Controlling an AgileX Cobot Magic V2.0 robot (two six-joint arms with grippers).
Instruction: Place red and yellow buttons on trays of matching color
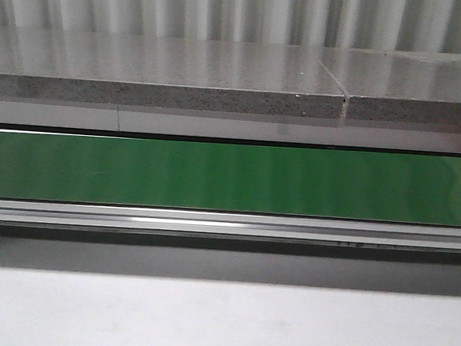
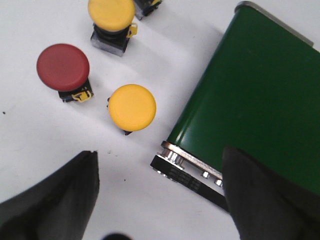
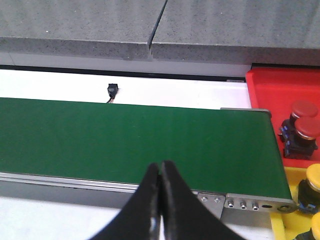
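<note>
In the left wrist view, a red button and two yellow buttons stand on the white table beside the end of the green conveyor belt. My left gripper hangs open above the table just short of the nearer yellow button, holding nothing. In the right wrist view, my right gripper is shut and empty over the belt's near edge. A red tray holds two red buttons, and a yellow tray below it holds yellow buttons. Neither gripper shows in the front view.
The green belt runs across the front view, with a grey stone ledge behind it and white table in front. A small black part lies on the white strip behind the belt. The belt's metal end roller is near my left gripper.
</note>
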